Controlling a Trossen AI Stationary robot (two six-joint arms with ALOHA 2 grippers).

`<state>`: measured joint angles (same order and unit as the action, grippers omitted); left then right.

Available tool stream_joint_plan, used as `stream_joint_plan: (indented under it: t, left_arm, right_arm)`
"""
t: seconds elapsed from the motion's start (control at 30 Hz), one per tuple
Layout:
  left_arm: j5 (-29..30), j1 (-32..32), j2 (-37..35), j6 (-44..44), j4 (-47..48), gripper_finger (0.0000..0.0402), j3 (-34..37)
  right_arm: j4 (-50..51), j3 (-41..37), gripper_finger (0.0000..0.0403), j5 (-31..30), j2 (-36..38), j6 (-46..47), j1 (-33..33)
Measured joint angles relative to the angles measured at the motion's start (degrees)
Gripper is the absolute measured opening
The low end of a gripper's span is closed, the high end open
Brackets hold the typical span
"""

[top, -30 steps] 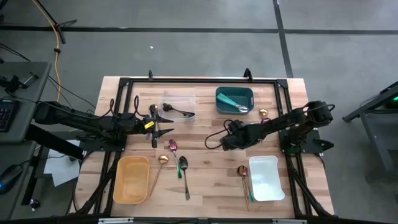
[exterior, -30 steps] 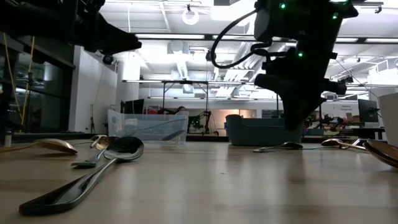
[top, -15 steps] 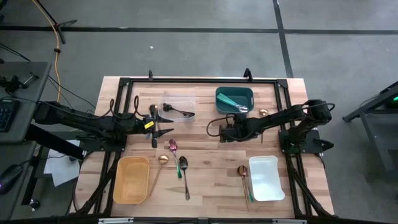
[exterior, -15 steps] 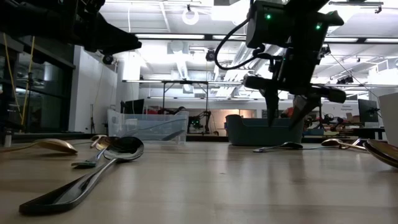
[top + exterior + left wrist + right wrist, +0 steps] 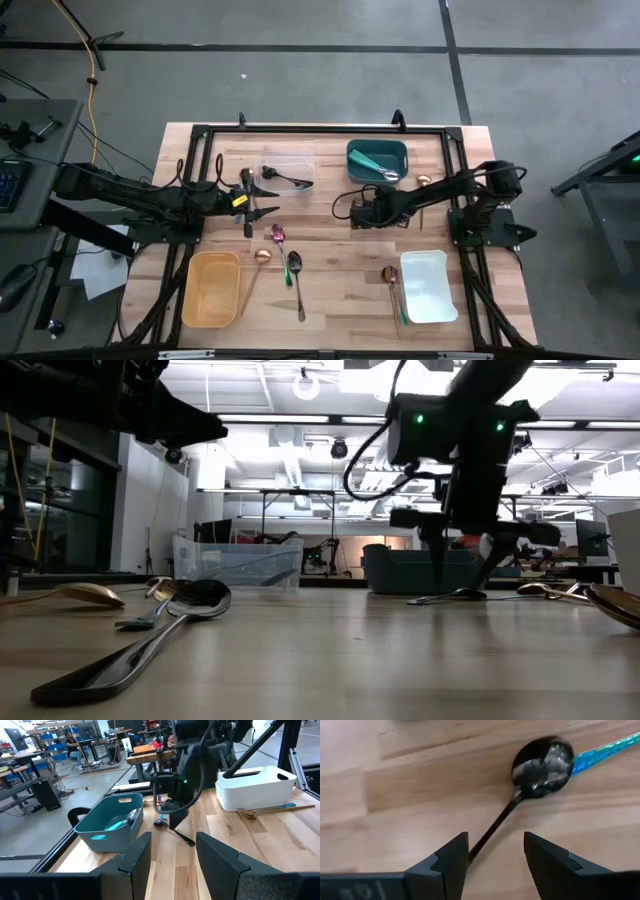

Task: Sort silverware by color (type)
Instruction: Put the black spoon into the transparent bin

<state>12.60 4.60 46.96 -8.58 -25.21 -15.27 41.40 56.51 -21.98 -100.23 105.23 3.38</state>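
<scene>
Black spoon [image 5: 540, 762] lies flat on the wood between my right gripper's [image 5: 495, 855] open fingers. Its thin handle could slip or spin away when I pinch.

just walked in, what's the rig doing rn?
Sorting silverware into bins by color. The right tool is open, low over the table by the teal bin, straddling the handle of a black spoon that lies on the wood, not gripped. The left tool hangs open beside the clear bin, holding nothing. Several pieces lie loose near the yellow bin and white bin.
</scene>
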Motion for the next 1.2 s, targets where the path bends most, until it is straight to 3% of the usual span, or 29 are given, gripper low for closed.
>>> stream_joint_plan:
  t: [0.23, 0.6, 0.93, 1.2]
  left_arm:
    - [0.00, 0.00, 0.02, 0.00, 0.02, 0.0149, -0.01]
    - [0.00, -0.01, 0.02, 0.00, 0.07, 0.0150, -0.04]
    - [-0.01, 0.00, 0.01, 0.02, 0.08, 0.0147, -0.04]
    - [-0.01, -0.01, 0.01, 0.00, 0.11, 0.0148, -0.04]
  right_arm:
    - [-0.82, 0.00, 0.0188, 0.21, -1.14, -0.18, -3.13]
    - [-1.87, -0.02, 0.0188, 0.81, -1.13, -8.61, -3.89]
    - [-4.04, -2.82, 0.0188, 3.61, -0.69, -7.76, -3.87]
    - [-5.24, -3.98, 0.0155, 3.82, -0.76, -10.10, -3.37]
